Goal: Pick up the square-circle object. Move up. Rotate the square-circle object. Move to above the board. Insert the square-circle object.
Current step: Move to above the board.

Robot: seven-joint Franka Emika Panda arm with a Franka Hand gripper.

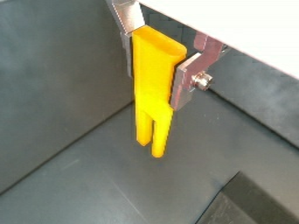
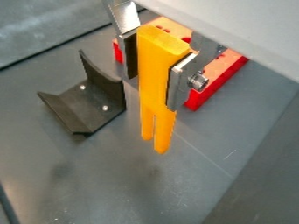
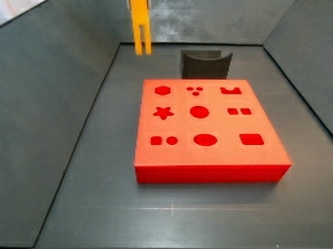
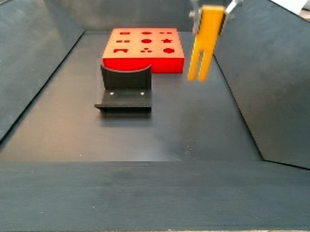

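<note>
I have the tool [image 2: 156,72] clamped on the upper end of the square-circle object [image 2: 156,92], its silver fingers [image 1: 187,79] pressed flat against both faces. The orange-yellow bar hangs upright, prongs down, clear of the floor and off to one side of the board [image 3: 208,160], not yet above it. My worry is the grip: it sits high on a long, thin piece, so I judge any quick swing or rotation could let the bar pivot between the pads and arrive tilted, and the prongs would then catch on the rim of a hole. The fixture [image 4: 125,93] stands just beside the board, and a low pass might clip it. The floor [image 4: 145,136] is dark grey and matte, boxed in by sloping grey walls [image 3: 78,78].
</note>
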